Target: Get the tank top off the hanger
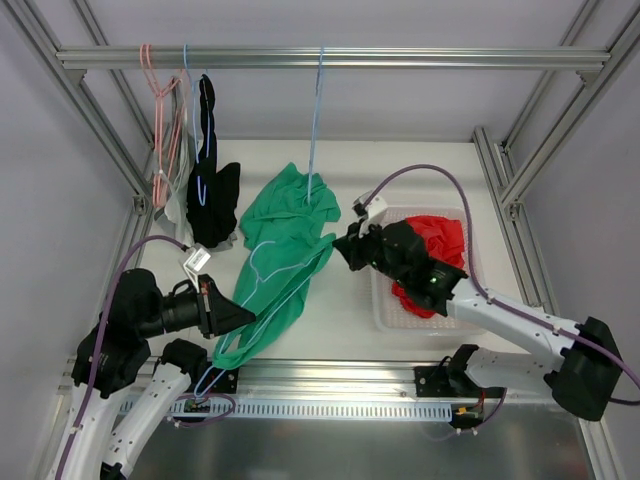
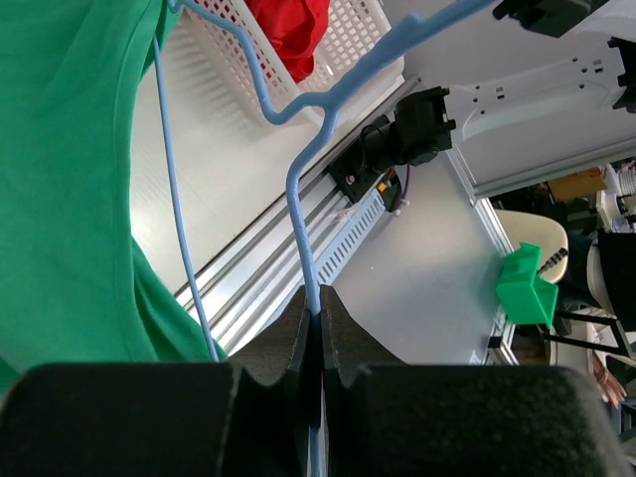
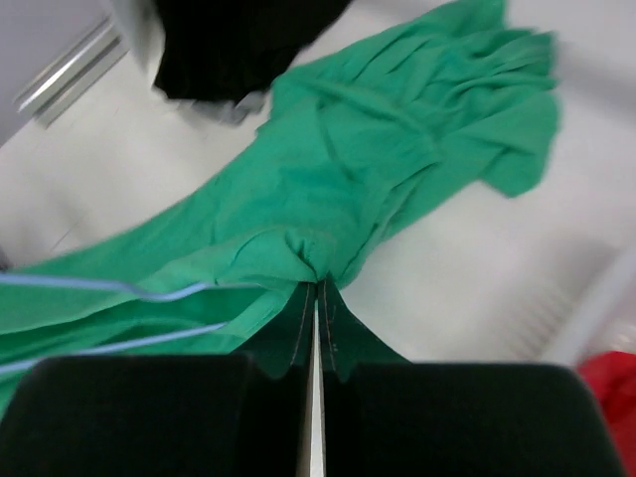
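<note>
Two grippers: we find both pressed shut, each on something different.
Left gripper (image 2: 315, 298): fingers together on the thin light-blue wire hanger (image 2: 296, 199). Its own wrist view and the top view both show us the wire rising out of the jaws to the bend where the shoulders split.
Right gripper (image 3: 316, 290): pinched on a bunched fold of the green fabric tank top (image 3: 378, 169). Its wrist view shows the cloth gathered at the fingertips, while the top view gives us only the tip meeting the cloth's right edge.
Tank top: far end on the white worktop (image 1: 345, 312), near part held up above it, slanting from the centre to the near left edge, with blue wire lying across it.
Top view: a black garment (image 1: 210, 200) hangs from the aluminium rail (image 1: 400, 58) at the far left, just beside pink hangers (image 1: 160, 110).
White plastic basket (image 1: 378, 300): on the right side of the worktop, holding red cloth (image 1: 440, 238). The left wrist view catches one corner of it.
</note>
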You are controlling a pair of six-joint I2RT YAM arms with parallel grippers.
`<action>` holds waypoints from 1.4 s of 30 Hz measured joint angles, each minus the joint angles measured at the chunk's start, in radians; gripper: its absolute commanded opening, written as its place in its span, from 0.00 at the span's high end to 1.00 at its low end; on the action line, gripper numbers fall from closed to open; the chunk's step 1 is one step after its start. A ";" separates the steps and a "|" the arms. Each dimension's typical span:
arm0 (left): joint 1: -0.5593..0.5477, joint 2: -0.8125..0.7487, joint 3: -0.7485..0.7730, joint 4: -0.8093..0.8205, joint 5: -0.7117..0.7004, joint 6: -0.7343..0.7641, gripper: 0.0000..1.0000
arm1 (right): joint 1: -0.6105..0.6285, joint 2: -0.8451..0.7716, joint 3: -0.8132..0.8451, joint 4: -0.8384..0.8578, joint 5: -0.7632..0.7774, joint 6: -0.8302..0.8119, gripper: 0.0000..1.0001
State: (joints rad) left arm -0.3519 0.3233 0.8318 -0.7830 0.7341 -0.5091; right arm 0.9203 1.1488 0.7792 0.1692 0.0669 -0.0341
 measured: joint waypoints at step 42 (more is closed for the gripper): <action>0.000 0.418 -0.097 1.927 -0.161 -0.225 1.00 | 0.137 -0.115 0.155 -0.259 -0.280 0.203 1.00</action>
State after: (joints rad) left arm -0.3523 0.7418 0.7349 1.1442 0.5728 -0.7341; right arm 1.0576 1.0336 0.9340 -0.0898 -0.2131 0.1688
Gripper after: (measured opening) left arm 0.020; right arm 0.010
